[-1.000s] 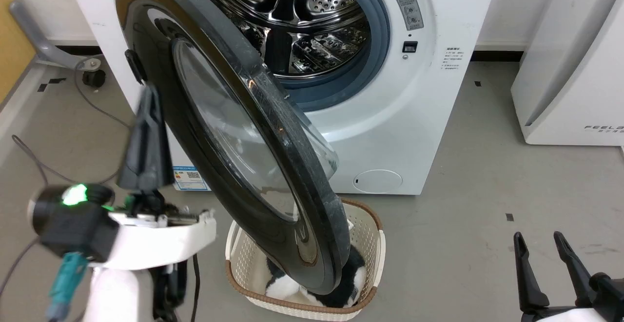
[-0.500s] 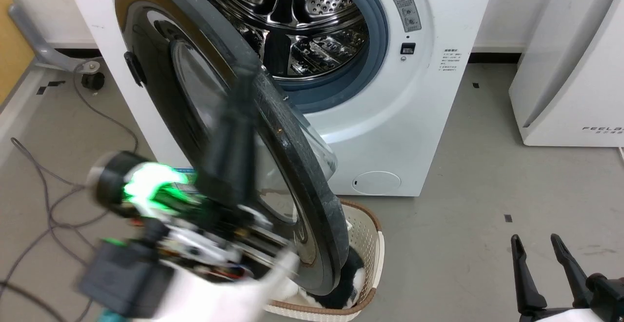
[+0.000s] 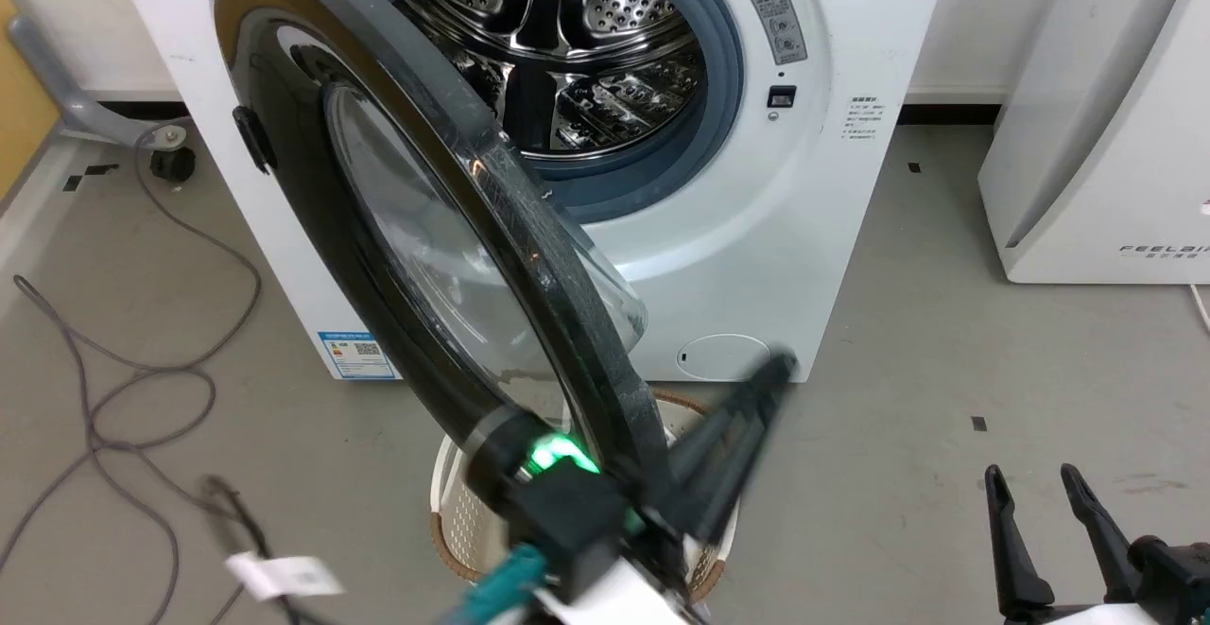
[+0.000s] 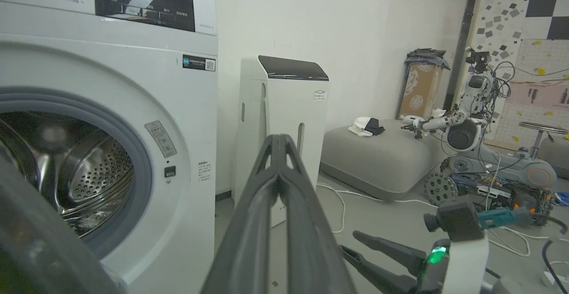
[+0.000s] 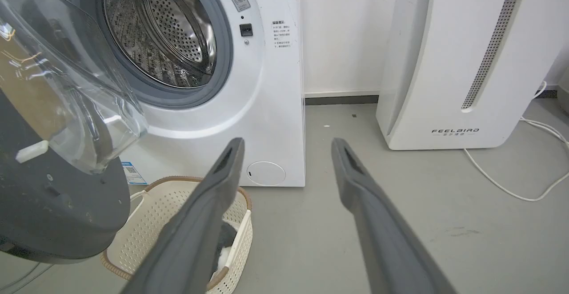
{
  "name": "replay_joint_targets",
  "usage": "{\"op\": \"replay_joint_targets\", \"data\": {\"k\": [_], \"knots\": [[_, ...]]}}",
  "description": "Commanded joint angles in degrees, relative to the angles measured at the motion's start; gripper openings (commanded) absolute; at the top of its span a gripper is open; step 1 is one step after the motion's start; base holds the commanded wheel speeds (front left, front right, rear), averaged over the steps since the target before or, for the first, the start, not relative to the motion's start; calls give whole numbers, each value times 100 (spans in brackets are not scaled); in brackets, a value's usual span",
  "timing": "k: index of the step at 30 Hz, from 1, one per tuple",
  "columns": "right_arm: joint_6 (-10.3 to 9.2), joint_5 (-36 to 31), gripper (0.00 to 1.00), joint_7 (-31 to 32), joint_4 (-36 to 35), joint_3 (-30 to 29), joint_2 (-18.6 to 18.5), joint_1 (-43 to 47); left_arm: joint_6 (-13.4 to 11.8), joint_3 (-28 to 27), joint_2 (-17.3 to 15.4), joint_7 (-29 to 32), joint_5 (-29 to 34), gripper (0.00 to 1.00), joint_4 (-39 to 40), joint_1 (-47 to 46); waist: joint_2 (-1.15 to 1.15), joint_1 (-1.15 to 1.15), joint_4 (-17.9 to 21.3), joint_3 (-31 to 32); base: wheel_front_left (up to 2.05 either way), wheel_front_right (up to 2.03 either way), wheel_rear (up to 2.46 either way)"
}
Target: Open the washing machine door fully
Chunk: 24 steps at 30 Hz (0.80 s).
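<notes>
I'm working in a robotics lab dressed up as a laundry corner. The washing machine (image 3: 756,256) and a white FEELBIRD appliance (image 5: 466,62) stand on a bare grey floor (image 3: 945,322) against plain white walls. Off to one side, another wheeled robot (image 4: 466,120) is parked amid a tangle of wires (image 4: 493,187), near a cardboard box (image 4: 420,90) and a wall panel of black and grey squares (image 4: 520,14).

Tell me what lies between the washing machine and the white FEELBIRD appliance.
A bare strip of grey floor runs between the washing machine and the FEELBIRD appliance, back to the dark baseboard. The right wrist view shows it clearly.
</notes>
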<state>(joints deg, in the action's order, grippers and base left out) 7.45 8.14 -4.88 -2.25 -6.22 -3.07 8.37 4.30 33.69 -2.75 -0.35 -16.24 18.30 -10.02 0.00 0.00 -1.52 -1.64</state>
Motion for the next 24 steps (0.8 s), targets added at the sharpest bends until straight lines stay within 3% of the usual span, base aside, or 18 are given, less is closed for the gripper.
{"op": "replay_joint_targets", "data": {"k": [1, 10, 24], "knots": [[3, 17, 100, -1, 17, 6, 19, 101, 26, 78, -13, 119, -41, 0, -83, 121, 0, 0, 2, 0, 0, 0, 0], [3, 38, 100, -6, 78, -18, 19, 61, 63, 592, -73, 831, -201, 0, -906, 403, 0, 0, -29, -44, 0, 0, 0], [3, 53, 100, -30, 197, -33, 19, -67, -564, 362, -16, 93, -388, 0, -2346, -575, 0, 0, -5, -181, 0, 0, 0]]}}
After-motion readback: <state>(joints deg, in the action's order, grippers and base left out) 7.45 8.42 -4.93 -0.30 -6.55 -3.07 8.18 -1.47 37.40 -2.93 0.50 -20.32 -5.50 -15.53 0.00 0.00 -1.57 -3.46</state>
